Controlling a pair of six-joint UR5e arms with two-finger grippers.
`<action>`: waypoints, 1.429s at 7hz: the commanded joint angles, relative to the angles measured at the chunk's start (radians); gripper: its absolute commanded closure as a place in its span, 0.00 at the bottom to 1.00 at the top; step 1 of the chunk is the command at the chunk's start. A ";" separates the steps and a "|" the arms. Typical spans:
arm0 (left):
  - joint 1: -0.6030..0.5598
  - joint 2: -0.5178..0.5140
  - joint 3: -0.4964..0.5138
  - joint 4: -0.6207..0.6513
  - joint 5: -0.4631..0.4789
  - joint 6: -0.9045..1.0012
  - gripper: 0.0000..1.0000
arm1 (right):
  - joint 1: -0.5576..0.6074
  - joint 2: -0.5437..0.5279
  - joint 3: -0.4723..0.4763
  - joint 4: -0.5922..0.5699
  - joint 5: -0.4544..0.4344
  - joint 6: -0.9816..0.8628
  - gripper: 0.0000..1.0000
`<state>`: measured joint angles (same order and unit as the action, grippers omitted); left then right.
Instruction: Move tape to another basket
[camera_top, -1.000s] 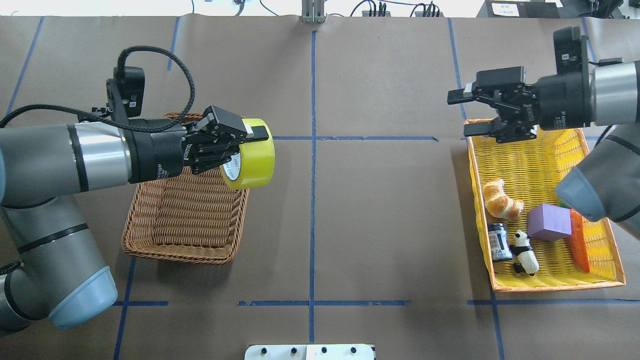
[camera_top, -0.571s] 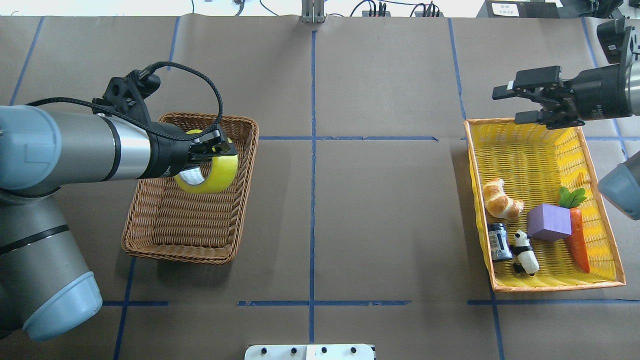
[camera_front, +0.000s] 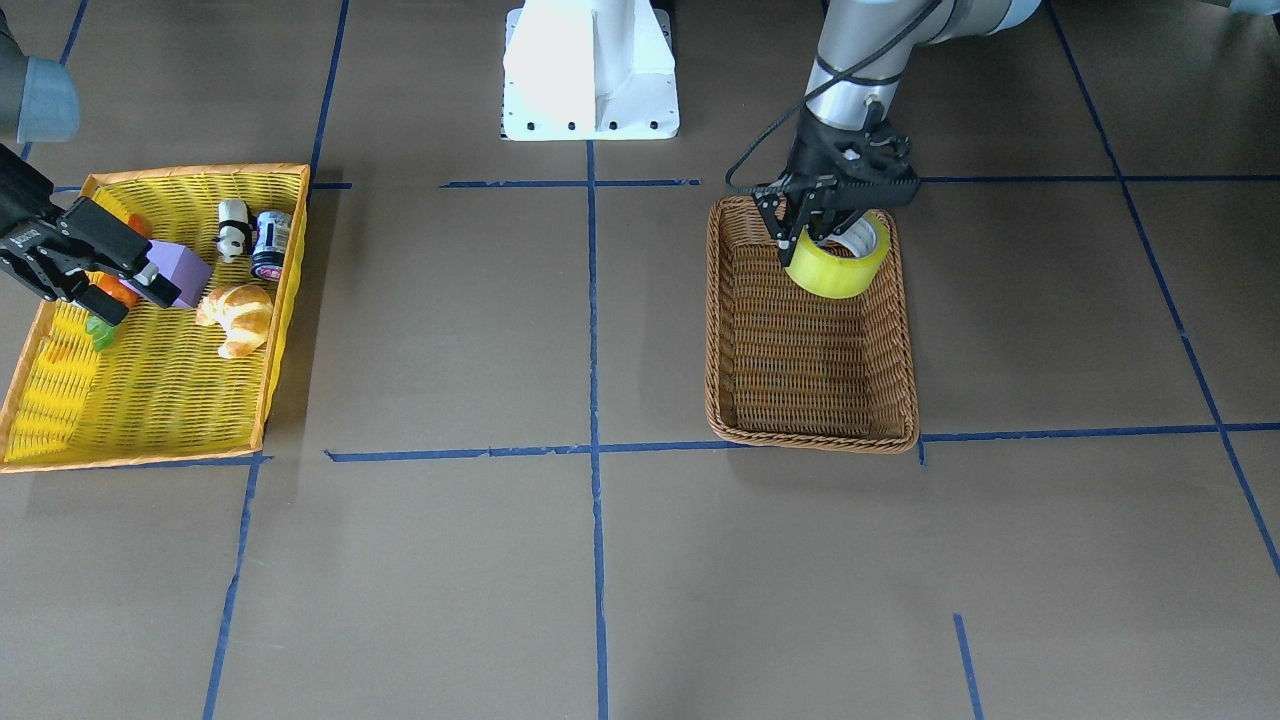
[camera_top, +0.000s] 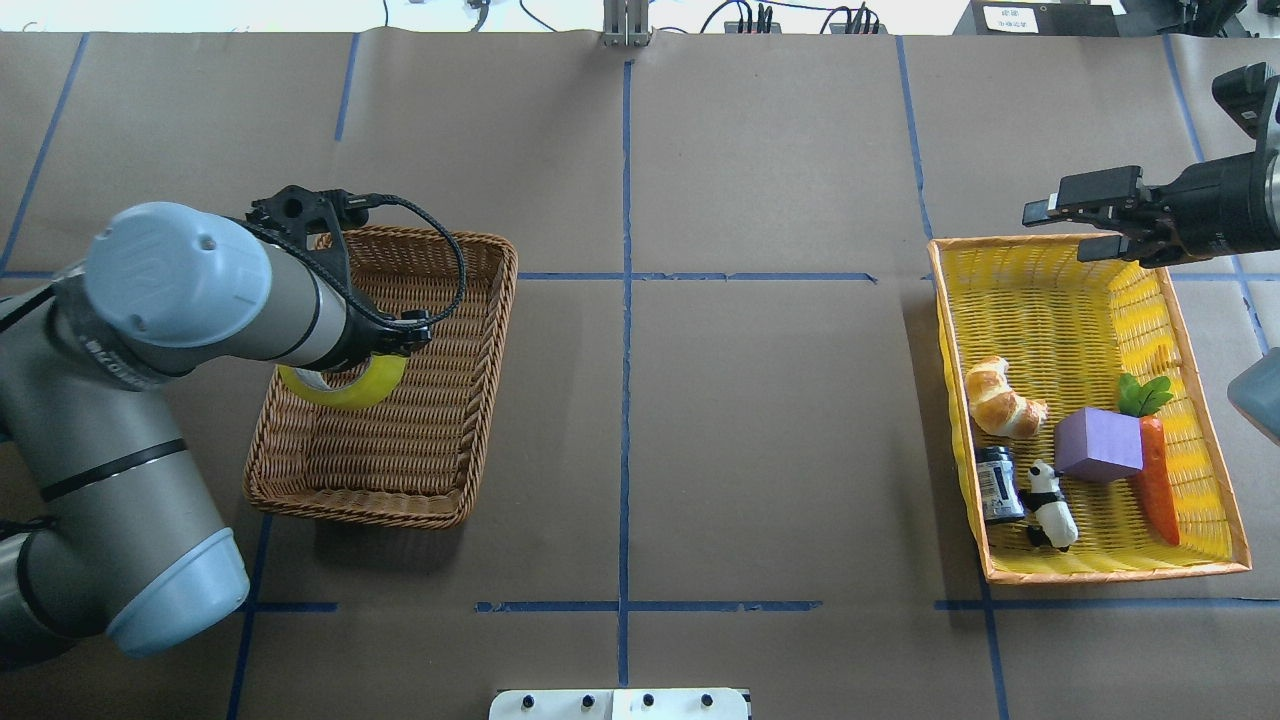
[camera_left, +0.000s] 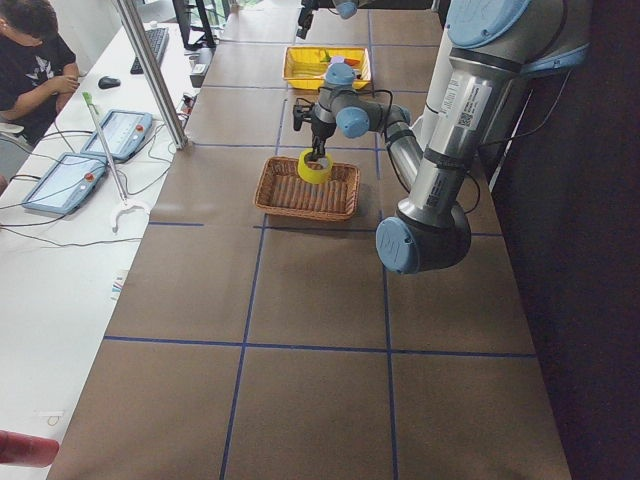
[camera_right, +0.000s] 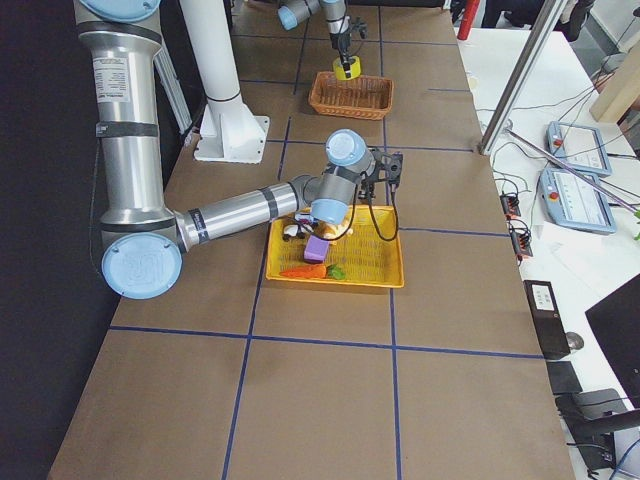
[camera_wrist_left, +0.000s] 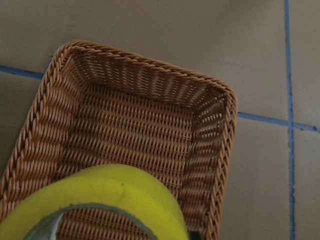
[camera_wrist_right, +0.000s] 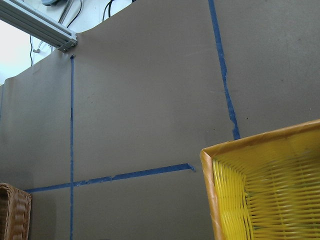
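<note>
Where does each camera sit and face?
Front: across table, facing robot; left tool, right tool.
Overhead: behind robot, looking down; both arms.
Left side: table's left end; left arm near.
Right side: table's right end; right arm near.
Left wrist: down onto tape, basket.
Right wrist: table, yellow tray corner.
Shared: both wrists see basket.

The tape (camera_front: 836, 279) is glossy and smooth, the basket (camera_front: 812, 438) rough woven wicker, the table covering (camera_front: 450, 330) matt brown paper.

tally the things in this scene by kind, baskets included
woven baskets: 2 (brown wicker basket, yellow woven tray)
yellow-green tape roll: 1
toy foods: 2 (golden croissant, orange carrot)
purple block: 1
panda figure: 1
small dark can: 1
total: 8
</note>
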<state>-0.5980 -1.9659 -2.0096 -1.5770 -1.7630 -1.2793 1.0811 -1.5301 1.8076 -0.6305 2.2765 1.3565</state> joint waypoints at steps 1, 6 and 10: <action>0.000 -0.016 0.119 -0.045 -0.053 0.055 1.00 | -0.003 -0.002 -0.001 -0.002 -0.002 -0.002 0.00; 0.001 -0.018 0.293 -0.228 -0.131 0.055 0.95 | -0.027 0.004 -0.001 -0.002 -0.035 -0.002 0.00; 0.006 -0.025 0.279 -0.222 -0.133 0.055 0.00 | -0.029 0.011 0.001 -0.002 -0.034 0.000 0.00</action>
<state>-0.5922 -1.9874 -1.7191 -1.8038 -1.8949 -1.2241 1.0524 -1.5197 1.8075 -0.6320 2.2422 1.3560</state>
